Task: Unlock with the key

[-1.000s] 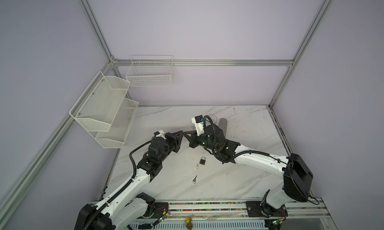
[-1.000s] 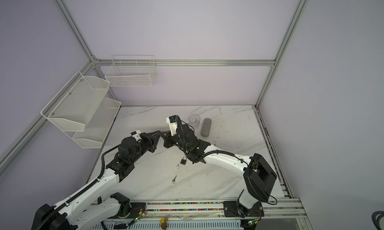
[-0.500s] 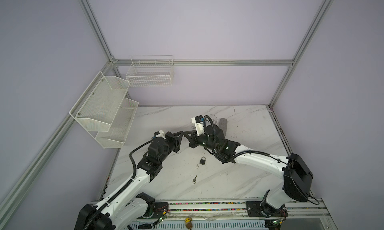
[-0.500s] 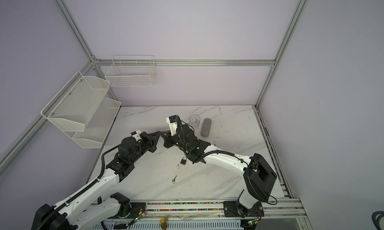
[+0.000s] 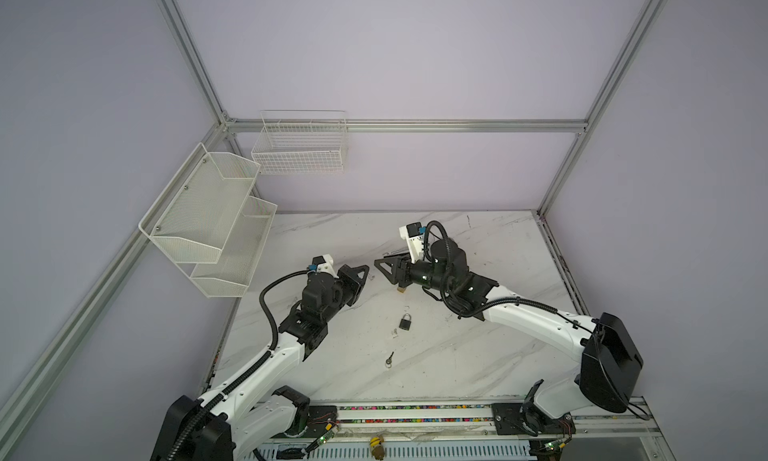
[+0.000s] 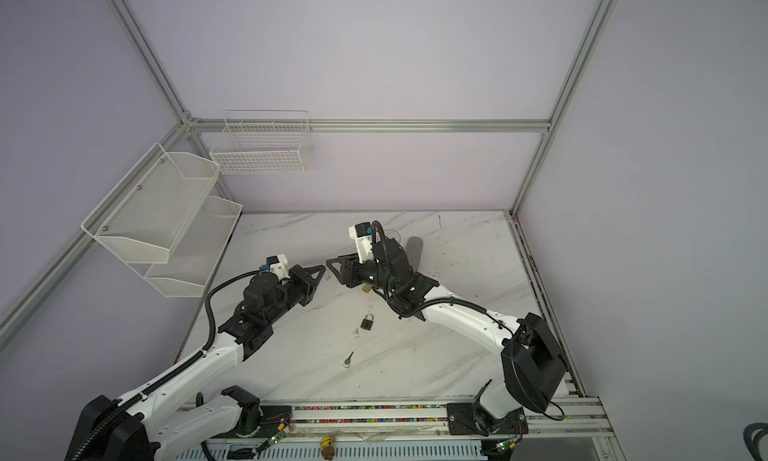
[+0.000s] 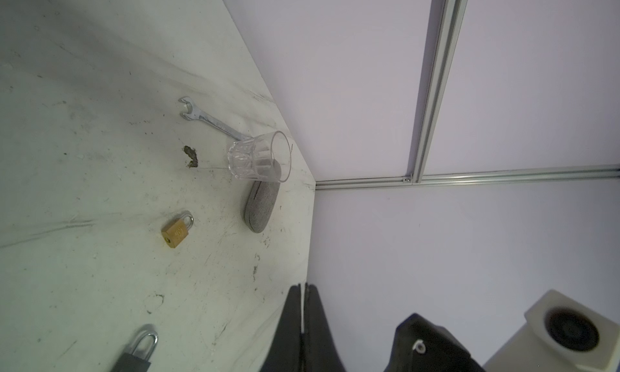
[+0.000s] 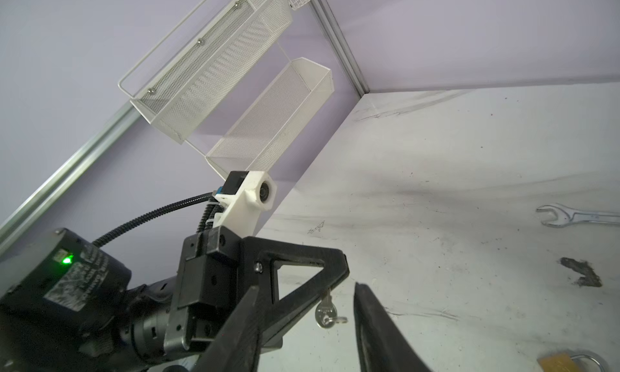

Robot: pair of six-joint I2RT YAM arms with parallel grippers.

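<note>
Marble-patterned table (image 5: 478, 355) inside a lavender-walled enclosure with aluminium framing; two white mesh shelves (image 5: 216, 230) hang on the left wall and a wire basket (image 5: 299, 147) on the back wall. Both arms reach toward the middle of the table, their gripper tips facing each other and close together above the surface.

Left gripper (image 5: 365, 270): jaws fully closed, pinching the key (image 8: 325, 310) by its blade, so that the head and its small ring hang down from the fingertips, clear of the table.

Right gripper (image 5: 379, 263): jaws partly apart, holding nothing. In the right wrist view its two fingers (image 8: 379, 326) stand on either side of the hanging key without touching it.

Black padlock (image 5: 406, 321): lying flat on the table, nearer the front edge than either gripper.

Second key (image 5: 389, 359): lying loose, nearer the front again and apart from the black padlock.

Brass padlock (image 5: 401, 290): on the table just beneath the right gripper's wrist.

Toward the back wall, seen in the left wrist view, are a wrench (image 7: 208, 118), an upright clear glass (image 7: 260, 157) and a grey oval case (image 7: 261, 206). The glass stands just beside the case.
</note>
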